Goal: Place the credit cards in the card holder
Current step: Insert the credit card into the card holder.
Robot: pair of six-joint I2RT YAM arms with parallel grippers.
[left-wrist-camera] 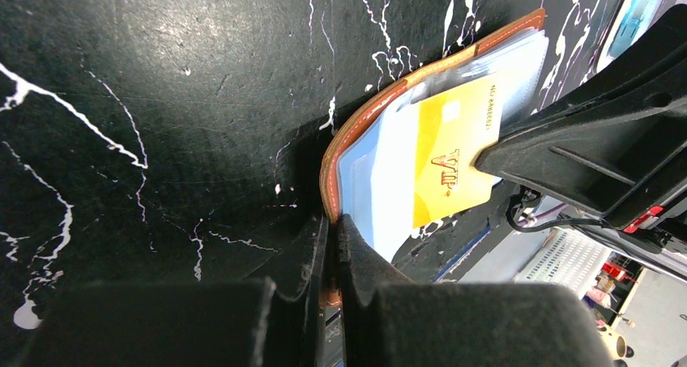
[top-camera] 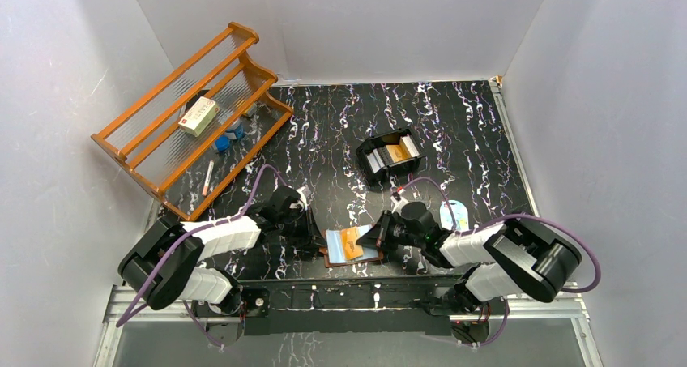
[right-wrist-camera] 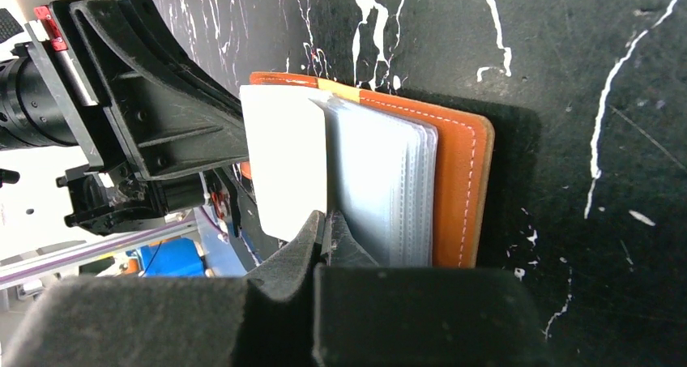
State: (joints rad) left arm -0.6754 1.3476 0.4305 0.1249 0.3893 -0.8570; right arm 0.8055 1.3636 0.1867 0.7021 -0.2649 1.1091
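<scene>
Clamping the brown leather edge of the card holder (left-wrist-camera: 350,136), the left gripper (left-wrist-camera: 332,249) is pinning it open near the table (left-wrist-camera: 162,100) front. An orange-gold card (left-wrist-camera: 450,152) reading "VIP" is lying against its pale sleeves, with the right gripper (right-wrist-camera: 326,236) pinching that card's side. Bare tabletop is lying beyond.

Card holder (top-camera: 369,255): brown leather, lay open at near centre of table, pale blue clear sleeves up. One orange-gold card (left-wrist-camera: 454,152), printed "VIP", lay across the sleeves; whether seated in one, unclear. Further credit cards (top-camera: 397,152) stood farther back, right of centre.
</scene>
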